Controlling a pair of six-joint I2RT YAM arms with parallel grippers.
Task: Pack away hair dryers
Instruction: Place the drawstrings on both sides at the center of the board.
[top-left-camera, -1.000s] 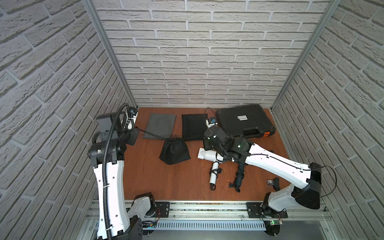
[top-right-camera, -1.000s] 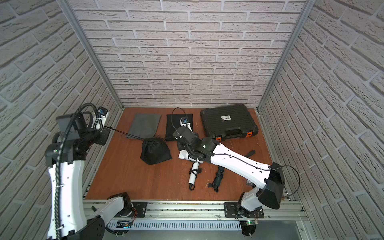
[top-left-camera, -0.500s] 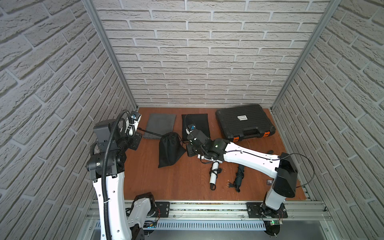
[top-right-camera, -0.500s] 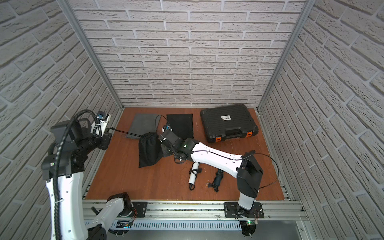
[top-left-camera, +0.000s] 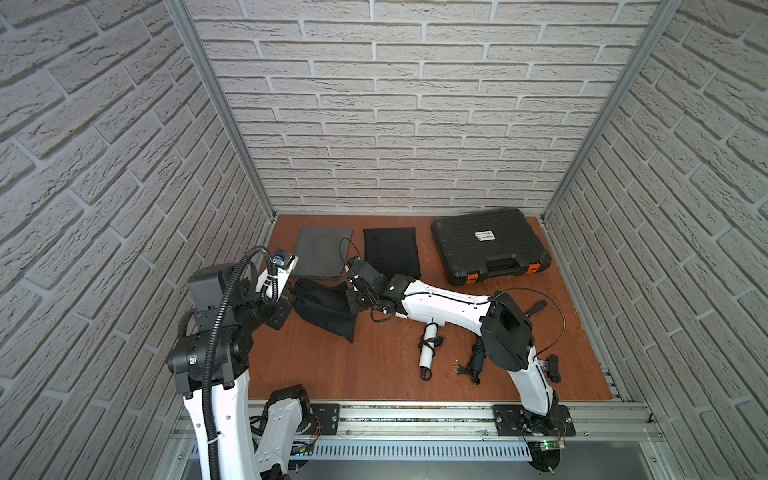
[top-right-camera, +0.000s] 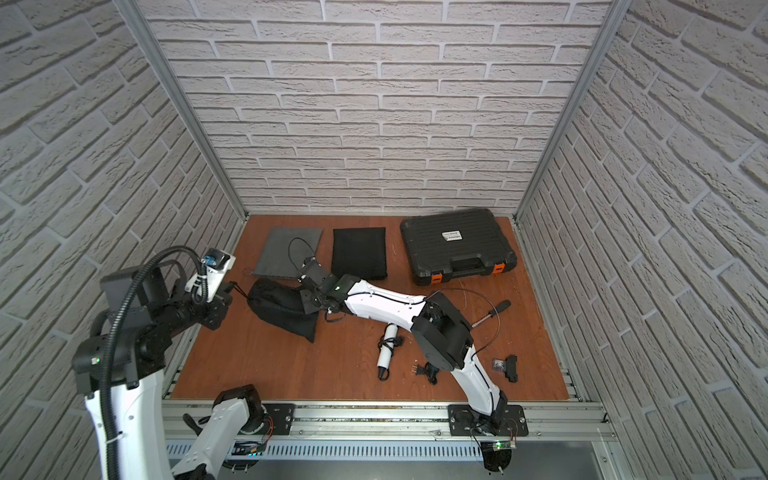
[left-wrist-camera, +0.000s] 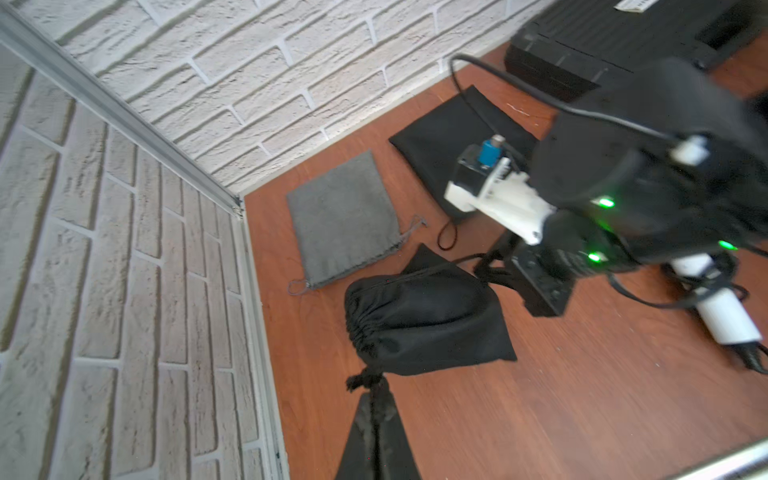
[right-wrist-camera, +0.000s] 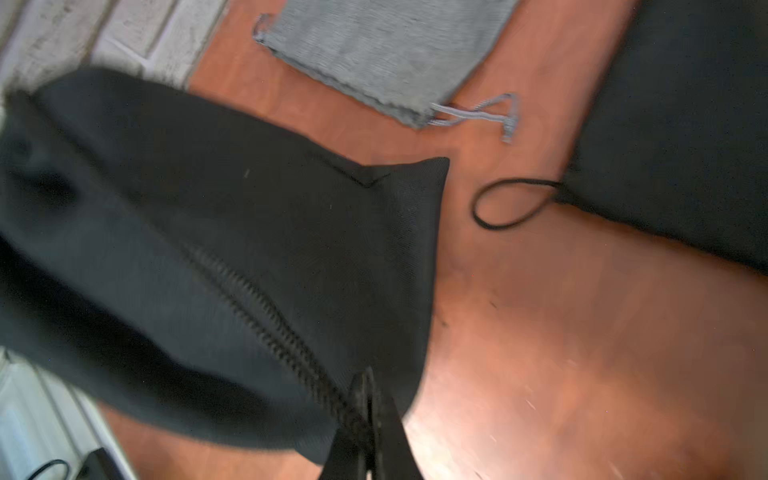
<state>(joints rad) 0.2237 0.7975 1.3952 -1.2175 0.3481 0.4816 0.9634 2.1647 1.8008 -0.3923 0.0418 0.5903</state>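
Observation:
A bulging black drawstring pouch lies at the left of the table, its mouth gathered tight; its contents are hidden. My left gripper is shut on the knotted drawstring at the mouth. My right gripper is shut on the braided cord at the pouch's other side. A white hair dryer lies mid-table with its cord coiled round the handle. A dark hair dryer lies beside it, partly hidden by the right arm.
A flat grey pouch and a flat black pouch lie along the back. The black hard case with orange latches stands shut at the back right. Small black parts lie front right. The left wall is close.
My right arm swung left from the white dryer to the pouch and now grips its cord. The pouch shifted left and tipped over, and its mouth drew tight toward my left gripper.

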